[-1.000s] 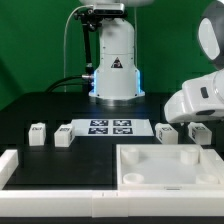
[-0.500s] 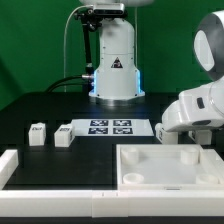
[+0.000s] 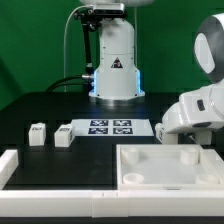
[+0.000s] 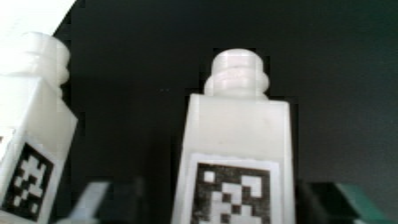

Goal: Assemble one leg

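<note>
In the wrist view a white leg (image 4: 240,130) with a rounded peg on top and a black-and-white tag on its face lies flat on the table between my fingers (image 4: 102,203). My gripper (image 4: 217,206) is closing, with dark gaps on both sides of the leg. A second leg (image 4: 36,130) lies close beside it. In the exterior view my arm (image 3: 195,108) is low at the right and hides the gripper and part of these two legs. Two more legs (image 3: 38,132) (image 3: 64,135) lie at the left.
The marker board (image 3: 111,127) lies in the middle of the black table. A large white tray-like part (image 3: 150,178) lies in front of my arm. A white border rail (image 3: 10,165) runs along the front left. The robot base (image 3: 115,60) stands behind.
My arm has come down over the two legs at the exterior view's right, which showed a second ago and are now partly hidden. My arm has come a little lower and my gripper has started closing in the last half second.
</note>
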`<control>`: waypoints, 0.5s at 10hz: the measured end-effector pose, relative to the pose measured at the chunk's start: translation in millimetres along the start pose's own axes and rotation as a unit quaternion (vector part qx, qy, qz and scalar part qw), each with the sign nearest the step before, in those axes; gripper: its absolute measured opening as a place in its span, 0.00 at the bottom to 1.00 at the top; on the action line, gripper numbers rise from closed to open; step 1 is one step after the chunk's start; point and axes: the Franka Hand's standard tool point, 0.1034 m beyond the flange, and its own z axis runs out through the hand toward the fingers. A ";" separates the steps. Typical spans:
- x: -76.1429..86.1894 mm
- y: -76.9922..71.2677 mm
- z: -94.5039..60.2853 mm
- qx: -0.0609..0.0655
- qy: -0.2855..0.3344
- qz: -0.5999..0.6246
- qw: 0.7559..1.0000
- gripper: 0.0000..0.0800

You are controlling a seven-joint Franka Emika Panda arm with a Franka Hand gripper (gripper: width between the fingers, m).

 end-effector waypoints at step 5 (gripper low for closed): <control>0.2 1.0 -1.0 0.001 0.001 0.000 1.000 0.36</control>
